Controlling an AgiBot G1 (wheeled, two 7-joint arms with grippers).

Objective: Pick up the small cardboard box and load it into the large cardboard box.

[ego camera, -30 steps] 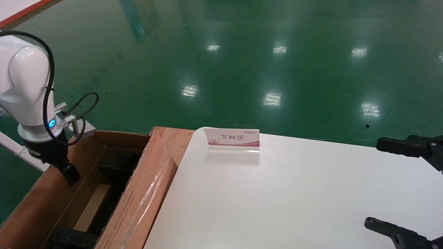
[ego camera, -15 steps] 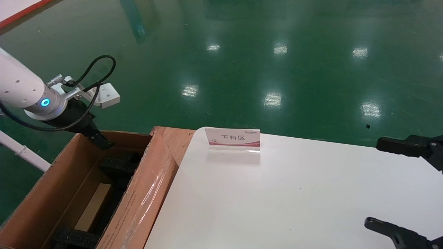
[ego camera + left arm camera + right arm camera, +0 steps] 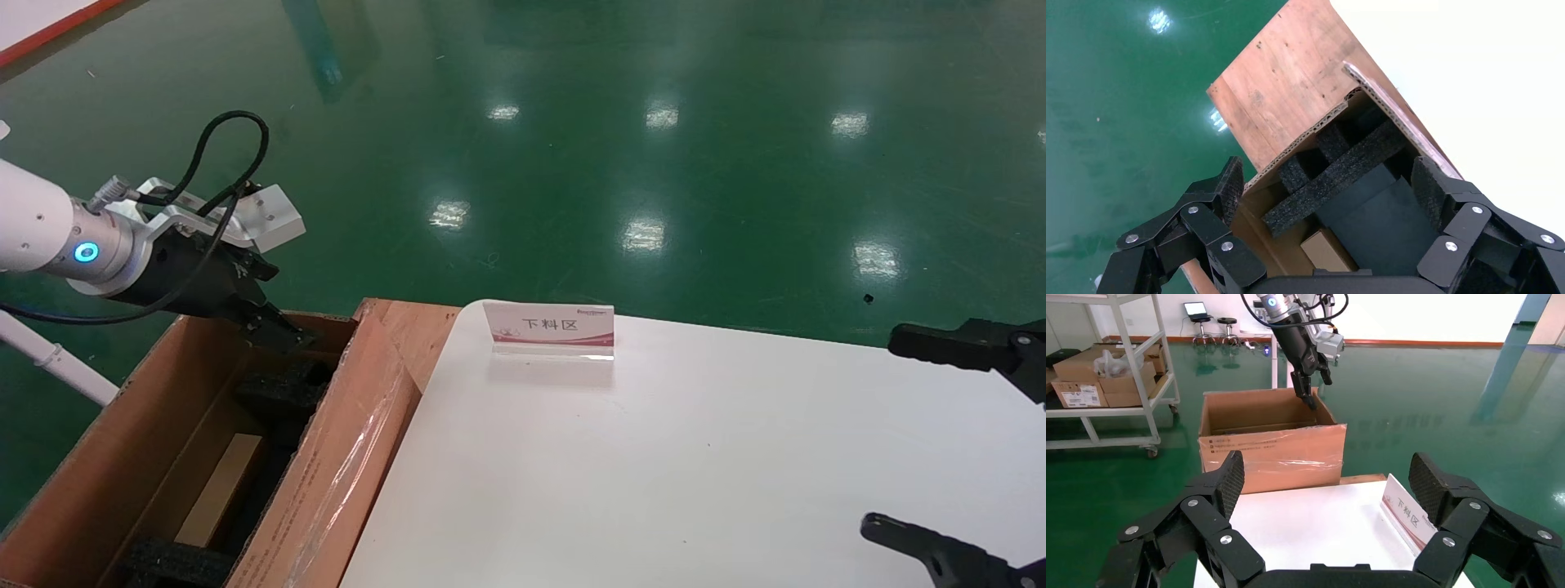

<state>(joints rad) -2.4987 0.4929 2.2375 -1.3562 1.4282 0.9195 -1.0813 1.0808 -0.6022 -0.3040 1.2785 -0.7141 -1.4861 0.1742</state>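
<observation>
Tan small cardboard box lies inside the large cardboard box, seemingly seated; my left gripper has risen to its rim, fingers spread empty; loading looks done.

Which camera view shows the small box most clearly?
The head view: the small box lies on the floor of the large box, with its long top face visible. The left wrist view shows only one corner beneath black foam. The right wrist view does not show it.
</observation>
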